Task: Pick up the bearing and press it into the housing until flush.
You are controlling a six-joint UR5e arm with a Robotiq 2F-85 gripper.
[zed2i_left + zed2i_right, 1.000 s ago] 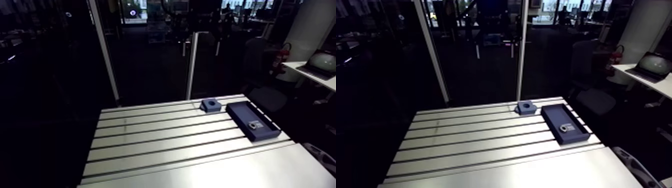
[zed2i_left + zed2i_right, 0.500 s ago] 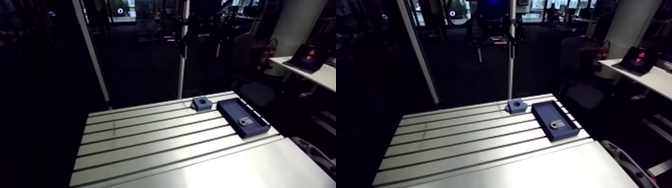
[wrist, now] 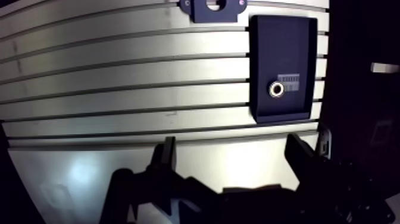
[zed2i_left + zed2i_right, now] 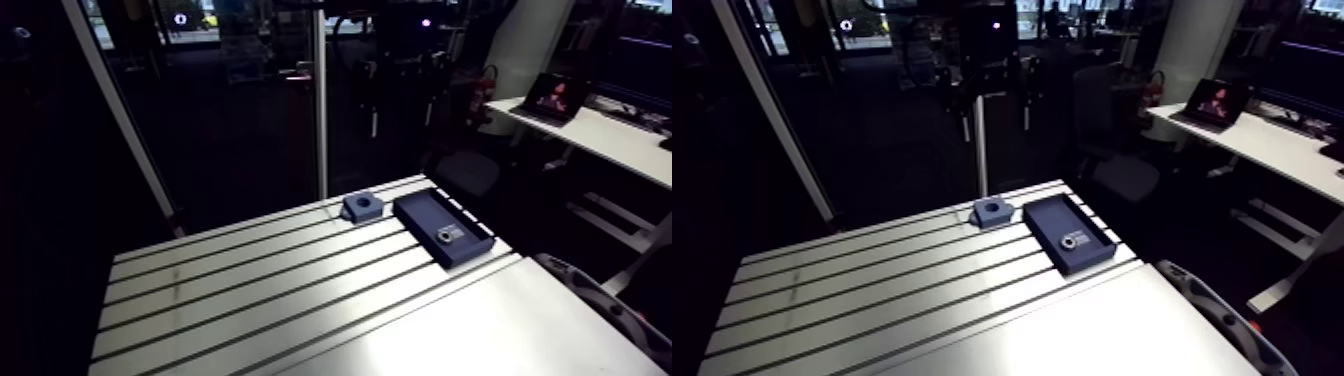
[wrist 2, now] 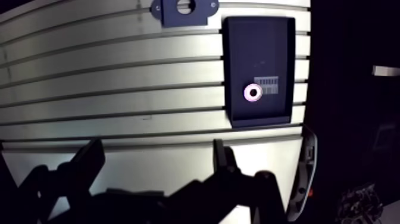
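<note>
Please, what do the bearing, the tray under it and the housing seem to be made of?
The bearing looks like metal: it is a small ring that shines bright silver. The tray it lies in looks like matte dark-blue plastic and shows no glare, though painted metal cannot be excluded. The housing has the same dull blue surface, so it is probably plastic too.

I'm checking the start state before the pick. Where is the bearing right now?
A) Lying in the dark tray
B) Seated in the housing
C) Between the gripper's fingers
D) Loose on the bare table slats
A: in the wrist view the bearing lies inside the dark tray, apart from the housing beside it, and the gripper is open with nothing between its fingers.
</note>
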